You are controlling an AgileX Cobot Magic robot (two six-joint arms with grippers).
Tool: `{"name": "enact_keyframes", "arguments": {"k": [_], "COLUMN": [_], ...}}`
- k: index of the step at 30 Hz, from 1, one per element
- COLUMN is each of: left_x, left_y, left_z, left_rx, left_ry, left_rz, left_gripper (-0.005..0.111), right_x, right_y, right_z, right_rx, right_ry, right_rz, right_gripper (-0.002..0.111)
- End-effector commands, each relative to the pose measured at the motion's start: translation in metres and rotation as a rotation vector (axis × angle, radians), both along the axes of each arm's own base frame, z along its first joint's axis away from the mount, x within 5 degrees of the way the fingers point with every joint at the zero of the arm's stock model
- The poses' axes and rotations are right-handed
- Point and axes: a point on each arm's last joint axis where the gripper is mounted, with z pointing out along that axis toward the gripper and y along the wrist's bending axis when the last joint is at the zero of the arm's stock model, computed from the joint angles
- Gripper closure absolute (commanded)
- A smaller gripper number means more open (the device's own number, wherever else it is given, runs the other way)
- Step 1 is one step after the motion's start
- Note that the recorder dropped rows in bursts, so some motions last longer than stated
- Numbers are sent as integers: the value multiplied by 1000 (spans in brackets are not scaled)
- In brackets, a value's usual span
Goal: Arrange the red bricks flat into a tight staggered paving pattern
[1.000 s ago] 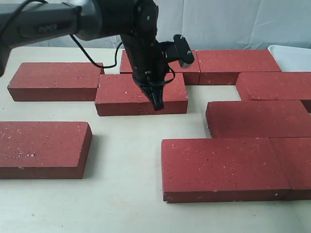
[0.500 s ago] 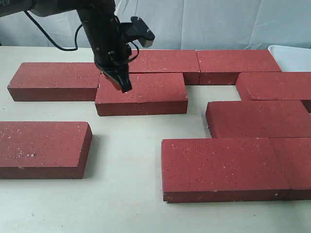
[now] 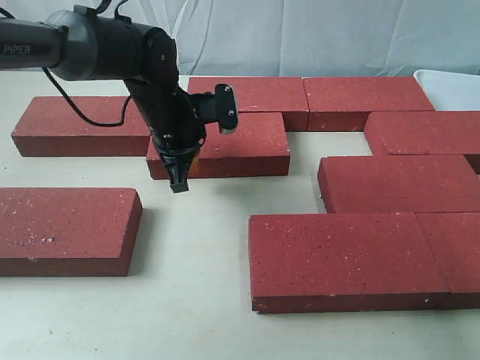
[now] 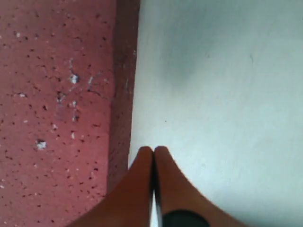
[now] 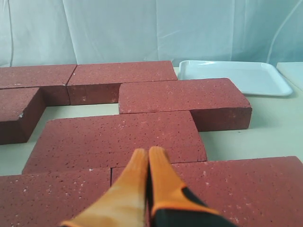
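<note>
As red bricks [image 3: 345, 259] lie flat, long axes left-to-right, left hand [image 3: 178, 184] closed.

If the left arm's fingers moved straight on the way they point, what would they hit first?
Most likely the bare table, just beside the edge of the middle brick; depth is unclear.

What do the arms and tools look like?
Left arm: glossy dark-grey tube, white PIPER lettering, loose black cable. Left tool and right tool: tapered, orange, with black patches near the base. The right arm's body is not in view.
</note>
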Motion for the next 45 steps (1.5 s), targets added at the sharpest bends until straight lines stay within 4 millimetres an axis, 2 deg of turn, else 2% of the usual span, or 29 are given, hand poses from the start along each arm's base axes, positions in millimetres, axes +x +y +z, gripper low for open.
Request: {"name": "enact_keyframes", "arguments": {"k": [1, 21, 25, 30, 32, 36, 40, 45], "left_x": [0, 2, -5, -10, -8, -1, 8, 17], "left_y": [-2, 0, -2, 1, 9, 31, 60, 96], "left_z": [-2, -3, 13, 54, 69, 83, 82, 80], "left_rx": [-34, -6, -60, -148, -185, -210, -211, -207], "left_ry": [-59, -121, -92, -156, -190, -182, -118, -64], "left_rz": [-7, -36, -3, 68, 142, 320, 535, 720], "left_gripper": [107, 107, 107, 107, 107, 107, 107, 107], "right_x": [0, 0, 0, 0, 0, 0, 0, 0], "right_y": [0, 0, 0, 0, 0, 0, 0, 0], "right_z": [0, 0, 0, 0, 0, 0, 0, 0], "right_rx": [-4, -4, -4, -4, -4, -4, -4, -4], "right_ry": [-10, -10, -10, -10, -10, -10, -10, -10], "right_rz": [2, 2, 2, 2, 2, 2, 2, 2], "right_gripper": [109, 109, 109, 109, 109, 109, 109, 109]}}
